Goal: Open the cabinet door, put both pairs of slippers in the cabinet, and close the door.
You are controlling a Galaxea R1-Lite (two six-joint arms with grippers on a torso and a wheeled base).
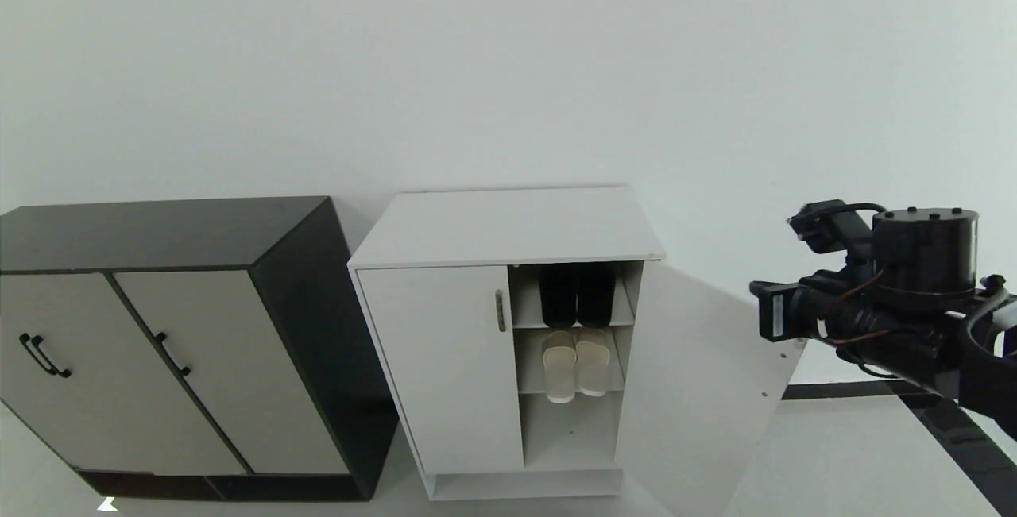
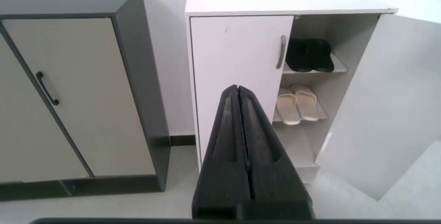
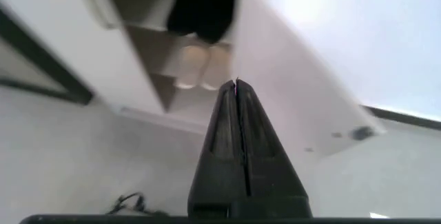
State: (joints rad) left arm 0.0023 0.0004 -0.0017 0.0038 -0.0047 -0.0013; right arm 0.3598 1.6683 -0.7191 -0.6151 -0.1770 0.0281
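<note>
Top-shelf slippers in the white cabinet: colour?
Black. The top-shelf slippers show best in the left wrist view.

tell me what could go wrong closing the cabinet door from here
1. The beige slippers seem to overhang the front edge of the middle shelf, so the door could catch them as it closes.
2. The door stands wide open and its panel is smooth, so the shut right jaws may slide off while pushing, leaving it ajar.
</note>
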